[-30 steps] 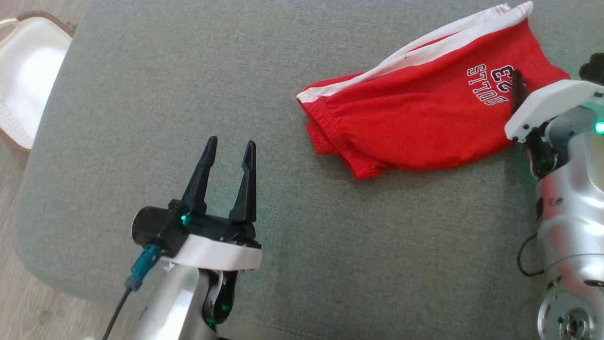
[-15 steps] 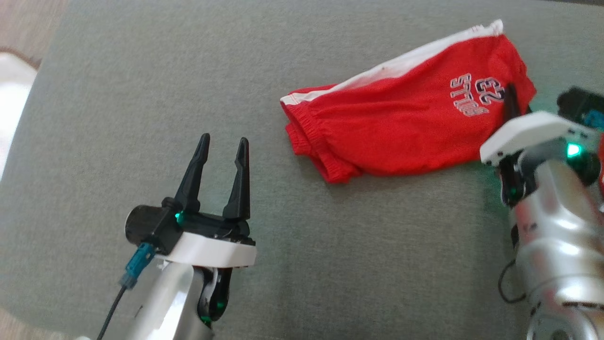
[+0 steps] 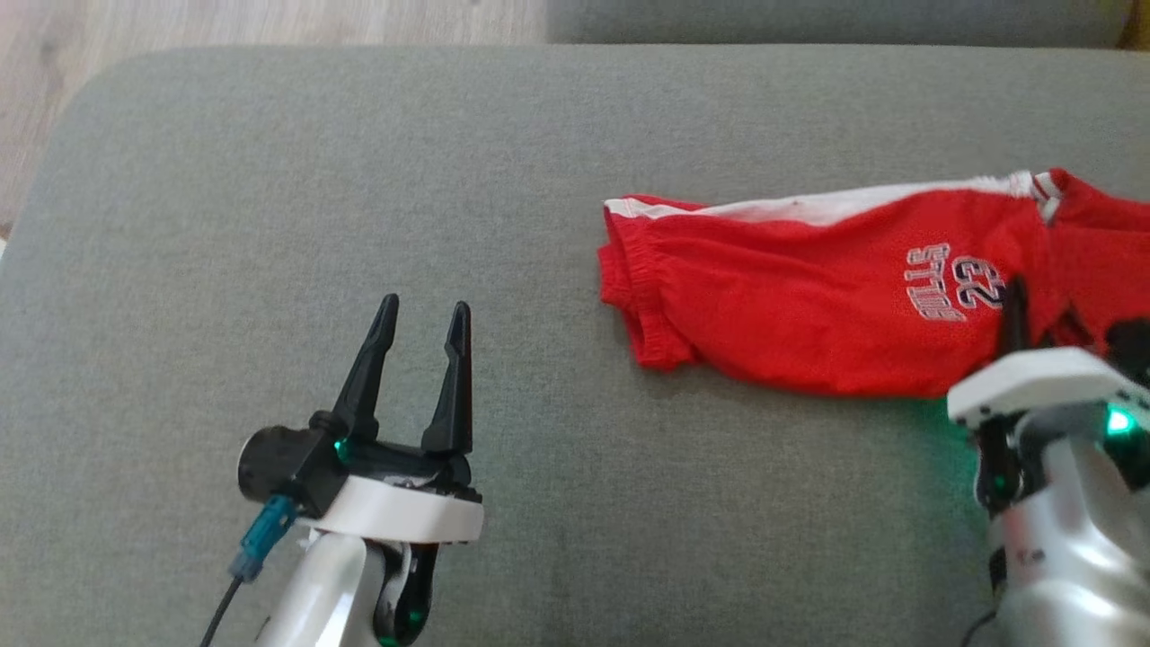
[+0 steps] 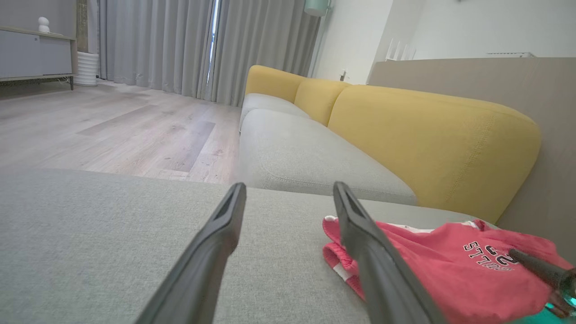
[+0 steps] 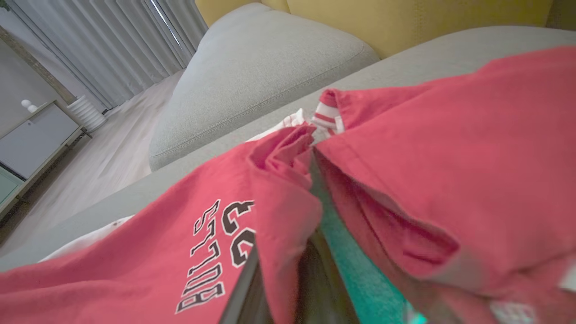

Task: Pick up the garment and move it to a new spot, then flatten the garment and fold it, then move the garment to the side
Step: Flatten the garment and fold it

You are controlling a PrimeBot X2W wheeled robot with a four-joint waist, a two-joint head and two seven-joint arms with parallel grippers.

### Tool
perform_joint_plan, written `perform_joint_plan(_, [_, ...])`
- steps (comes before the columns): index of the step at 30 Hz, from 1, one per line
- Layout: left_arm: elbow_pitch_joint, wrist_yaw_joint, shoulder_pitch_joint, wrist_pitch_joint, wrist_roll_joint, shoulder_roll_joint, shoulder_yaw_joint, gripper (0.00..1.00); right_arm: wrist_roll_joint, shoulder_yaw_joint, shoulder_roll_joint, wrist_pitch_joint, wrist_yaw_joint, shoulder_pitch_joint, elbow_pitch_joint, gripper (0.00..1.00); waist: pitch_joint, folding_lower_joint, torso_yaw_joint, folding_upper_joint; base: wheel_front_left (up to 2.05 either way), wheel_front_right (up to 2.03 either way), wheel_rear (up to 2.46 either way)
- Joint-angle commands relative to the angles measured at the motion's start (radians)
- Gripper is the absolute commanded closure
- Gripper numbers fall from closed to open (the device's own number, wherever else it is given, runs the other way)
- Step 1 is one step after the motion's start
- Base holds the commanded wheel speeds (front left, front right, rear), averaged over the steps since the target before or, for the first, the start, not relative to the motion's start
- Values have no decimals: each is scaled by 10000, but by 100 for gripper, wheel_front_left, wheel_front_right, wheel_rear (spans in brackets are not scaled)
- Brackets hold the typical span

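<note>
Right-side pinch on garment; slip risk

My right gripper (image 3: 1017, 310) pinches 1 fold of the red garment (image 3: 809, 296), which lies on the grey cushion (image 3: 449, 180). My left gripper (image 3: 424, 307) sits spread and empty. A thin fold may slip out if I lift.

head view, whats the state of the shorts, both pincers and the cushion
red Bulls shorts, folded over, lying mostly flat, bunched at the pinched end
left pincer, open, empty, apart from the shorts
right pincer, shut on a fold of the shorts
grey cushion, shorts lying on its right part
</note>
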Motion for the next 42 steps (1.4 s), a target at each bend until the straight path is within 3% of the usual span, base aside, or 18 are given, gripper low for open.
perform_joint_plan(1, [-291, -32, 7, -51, 75, 39, 414, 0, 137, 110, 134, 31, -9, 175, -566, 100, -114, 2, -66, -1, 0, 0, 0])
perform_joint_plan(9, [-333, -59, 179, -51, 109, 39, 346, 0, 510, 114, 135, 46, -9, 671, -1130, 100, -133, 2, -36, -1, 0, 0, 0])
perform_joint_plan(16, [-238, -93, 154, -51, 153, 39, 376, 0, 1048, 961, 135, -209, -9, 543, -1473, 100, -156, 2, -14, -1, 0, 0, 0])
perform_joint_plan(29, [-45, -86, 273, -51, 144, 39, 220, 0, 2891, 3848, 135, -626, -9, 216, -2547, 100, -610, 2, 527, -1, 0, 0, 0])
perform_joint_plan(42, [-3, -61, 526, -51, 210, 39, 263, 0, 3267, 5746, 135, -735, -9, -108, -2184, 100, -753, 2, 1381, -1, 0, 0, 0])
